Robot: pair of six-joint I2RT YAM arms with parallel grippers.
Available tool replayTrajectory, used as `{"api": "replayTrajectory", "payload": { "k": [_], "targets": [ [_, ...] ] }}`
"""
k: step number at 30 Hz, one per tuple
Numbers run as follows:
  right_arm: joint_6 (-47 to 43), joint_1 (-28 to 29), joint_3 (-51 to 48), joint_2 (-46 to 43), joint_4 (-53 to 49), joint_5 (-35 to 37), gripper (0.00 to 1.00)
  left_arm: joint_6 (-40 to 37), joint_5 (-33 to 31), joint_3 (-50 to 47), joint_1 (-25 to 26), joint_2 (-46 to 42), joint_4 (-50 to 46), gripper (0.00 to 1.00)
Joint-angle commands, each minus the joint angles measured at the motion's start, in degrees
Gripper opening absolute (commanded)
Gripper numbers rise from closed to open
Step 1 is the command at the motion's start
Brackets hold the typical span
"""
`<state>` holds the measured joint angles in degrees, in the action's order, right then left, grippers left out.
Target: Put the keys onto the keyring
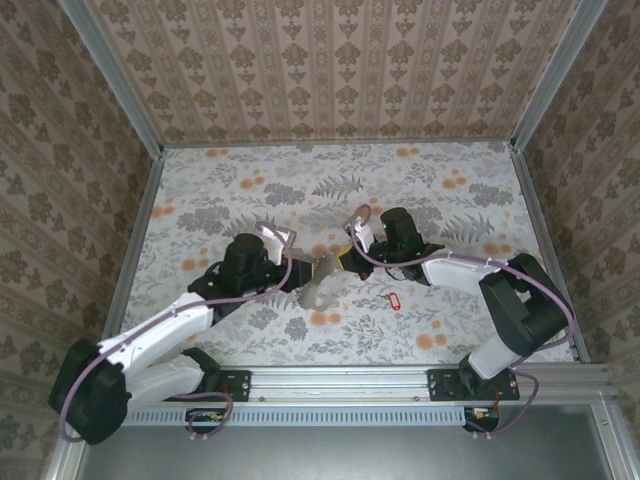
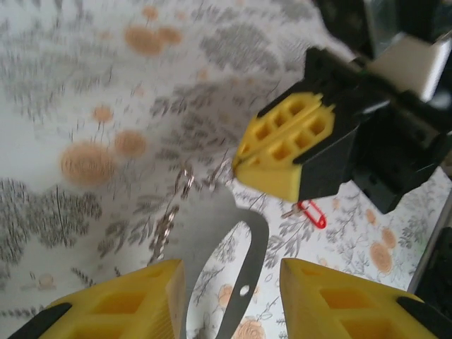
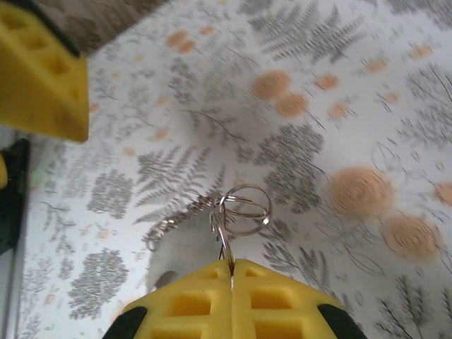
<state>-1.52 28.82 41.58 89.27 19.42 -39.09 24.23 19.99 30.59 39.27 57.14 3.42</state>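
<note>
The right gripper (image 3: 232,267) is pinched shut on a wire ring (image 3: 244,208) chained to the keyring (image 2: 215,226). The left gripper (image 2: 232,282) straddles the keyring, grip unclear. The keys (image 1: 392,299) lie right of the keyring.

left gripper (image 2: 233,281): fingers apart | right gripper (image 3: 232,268): pads pressed together | arms: both bent inward, grippers facing, close together

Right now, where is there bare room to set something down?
Bare: the far strip of table under the back wall, and the near patch along the front rail. Crowded: the middle, where left fingers and right fingers meet at the keyring, red key nearby.
</note>
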Motion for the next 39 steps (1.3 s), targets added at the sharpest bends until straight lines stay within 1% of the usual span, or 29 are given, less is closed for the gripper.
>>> {"api": "replayTrajectory", "payload": {
  "k": [1,5,9,14,17,22,25,30,39],
  "targets": [
    [0.71,0.82,-1.96,-3.27,9.96,-6.42,0.0,-5.96,2.29,-1.97,-0.08,-4.65,1.47,0.41],
    [0.88,2.19,-3.94,-6.5,12.49,-8.27,0.0,-9.09,5.45,-2.75,0.22,-9.64,2.25,0.41],
    [1.6,3.03,-5.86,-9.1,14.93,-10.73,0.0,-10.42,6.82,-3.47,0.73,-11.45,3.79,0.43],
    [2.08,4.16,-6.6,-13.02,14.6,-12.66,0.0,-12.8,7.37,-2.4,1.46,-11.36,4.48,0.43],
    [2.63,4.73,-6.87,-13.82,14.98,-12.68,0.0,-13.75,7.54,-1.81,1.51,-10.17,4.65,0.43],
    [3.09,5.59,-6.91,-13.71,15.8,-12.85,0.0,-14.12,11.06,0.04,2.02,-6.77,5.76,0.43],
    [3.52,5.81,-7.36,-14.0,16.63,-12.76,0.0,-14.74,11.69,0.95,3.12,-6.57,5.47,0.42],
    [3.97,6.31,-7.74,-14.94,17.14,-12.95,0.0,-15.31,11.74,1.2,3.97,-6.49,4.84,0.39],
    [3.56,7.46,-8.02,-16.25,16.78,-12.94,0.0,-16.14,11.39,1.74,4.68,-5.81,4.52,0.29]
  ]
}}
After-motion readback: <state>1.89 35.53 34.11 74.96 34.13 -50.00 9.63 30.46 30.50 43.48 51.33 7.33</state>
